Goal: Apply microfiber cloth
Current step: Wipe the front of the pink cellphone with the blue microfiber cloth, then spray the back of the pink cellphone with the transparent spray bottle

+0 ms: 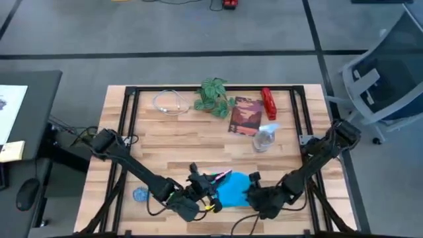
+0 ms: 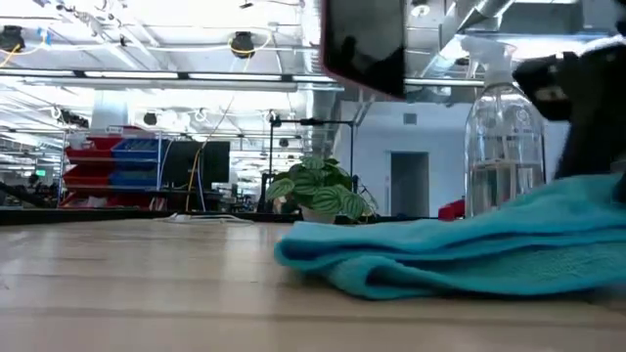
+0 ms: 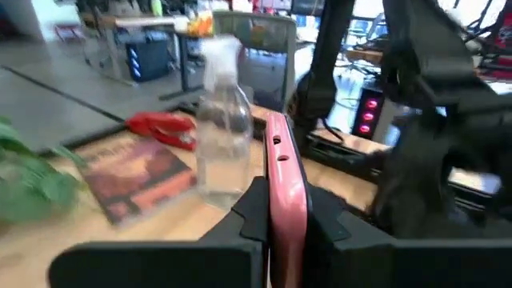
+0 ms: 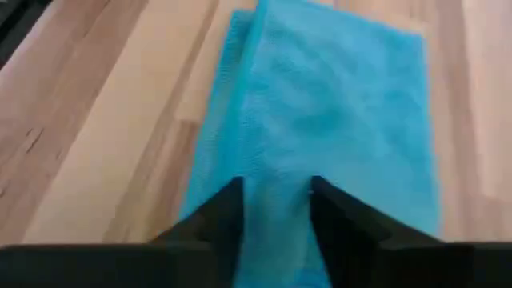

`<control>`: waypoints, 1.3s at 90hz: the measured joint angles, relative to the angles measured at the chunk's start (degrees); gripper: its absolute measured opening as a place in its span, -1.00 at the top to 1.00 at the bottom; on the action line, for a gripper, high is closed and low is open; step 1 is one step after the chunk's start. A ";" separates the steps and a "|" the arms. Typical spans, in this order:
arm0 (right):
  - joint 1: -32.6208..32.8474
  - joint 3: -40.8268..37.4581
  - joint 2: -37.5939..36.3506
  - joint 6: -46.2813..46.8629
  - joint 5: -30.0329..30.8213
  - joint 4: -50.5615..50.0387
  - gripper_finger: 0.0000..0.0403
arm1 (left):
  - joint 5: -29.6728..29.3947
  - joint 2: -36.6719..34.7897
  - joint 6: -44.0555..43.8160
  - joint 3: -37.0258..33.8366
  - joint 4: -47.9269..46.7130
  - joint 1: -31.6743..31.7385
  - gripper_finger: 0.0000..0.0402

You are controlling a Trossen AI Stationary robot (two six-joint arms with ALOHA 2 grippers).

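My right gripper (image 4: 276, 200) is down at the near edge of the table (image 1: 178, 135), its two dark fingers (image 4: 216, 216) at the right edge of the microfiber cloth (image 1: 232, 190), with a ridge of blue fabric bunched up between them. The cloth lies flat on the wood at the near middle of the table, just between my two grippers; from table height it shows as a folded, rumpled heap (image 2: 460, 249). My left gripper (image 3: 280, 220) is closed on a phone in a pink case (image 3: 284, 184), clamping it on edge so it stands upright between the fingers, lifted above the table beside the cloth's left side (image 1: 215, 178). Farther back on the table stand a clear spray bottle (image 1: 264, 137), a reddish book (image 1: 244, 116) lying flat, a red object (image 1: 268, 102) beside it, a small potted plant (image 1: 213, 96) and a coiled white cable (image 1: 170, 102). A small blue patterned ball (image 1: 140, 194) rests near the left front corner, apart from the cloth
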 joint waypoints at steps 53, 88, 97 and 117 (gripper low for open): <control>14.89 0.91 -18.46 -10.37 3.84 -15.18 -0.03 | 36.70 0.67 1.96 -0.02 5.67 7.01 0.94; 8.10 0.95 -18.30 -66.72 22.13 -13.74 -0.03 | 53.81 0.67 0.19 -0.02 4.43 14.84 0.94; 6.56 0.93 -18.30 -80.02 22.15 -12.58 -0.08 | 54.80 0.67 0.19 -0.02 4.36 15.42 0.94; 3.88 0.93 -18.28 -100.03 21.40 -5.39 -0.09 | 54.72 0.67 0.27 -0.02 4.57 15.43 0.94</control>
